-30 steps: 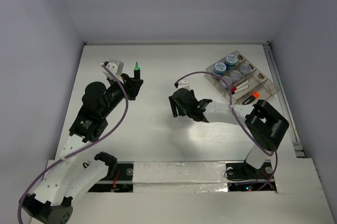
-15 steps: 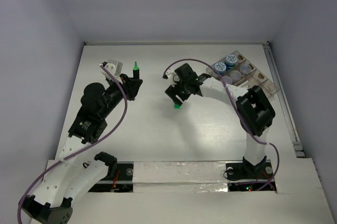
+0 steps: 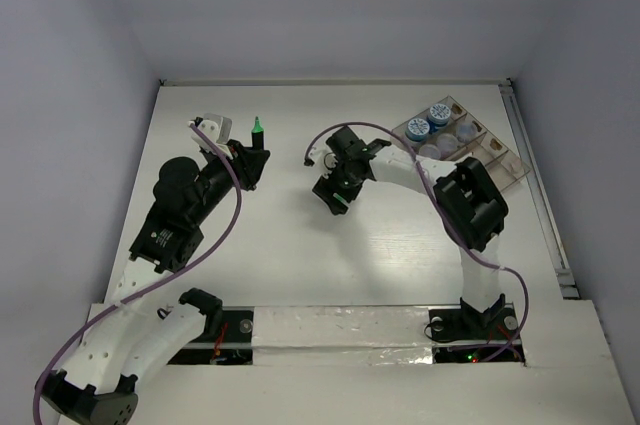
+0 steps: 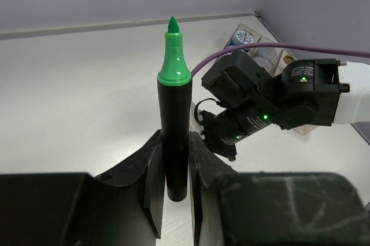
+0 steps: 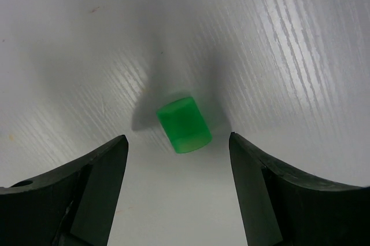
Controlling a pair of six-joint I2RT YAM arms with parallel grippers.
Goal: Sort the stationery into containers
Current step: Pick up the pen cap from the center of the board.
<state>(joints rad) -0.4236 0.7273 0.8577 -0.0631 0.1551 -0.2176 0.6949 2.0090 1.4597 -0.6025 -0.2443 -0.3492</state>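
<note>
My left gripper [image 3: 250, 160] is shut on a stubby black highlighter [image 3: 258, 140] and holds it upright with its green tip bare; in the left wrist view the highlighter [image 4: 174, 130] stands between the fingers [image 4: 153, 171]. My right gripper [image 3: 335, 195] is open, pointing down at a small green cap [image 5: 184, 124] that lies on the white table between its fingers without touching them. The clear compartment tray [image 3: 505, 157] sits at the far right with blue-lidded pots [image 3: 418, 128] inside. The right arm hides part of the tray.
The right arm [image 3: 400, 170] stretches from the tray side across to the table's middle. In the left wrist view the right wrist [image 4: 272, 104] shows close behind the highlighter. White walls close off the table's back and sides.
My right gripper has turned and come down a little over the table's middle, and now hangs open over the green cap. The left gripper and highlighter have not moved.
</note>
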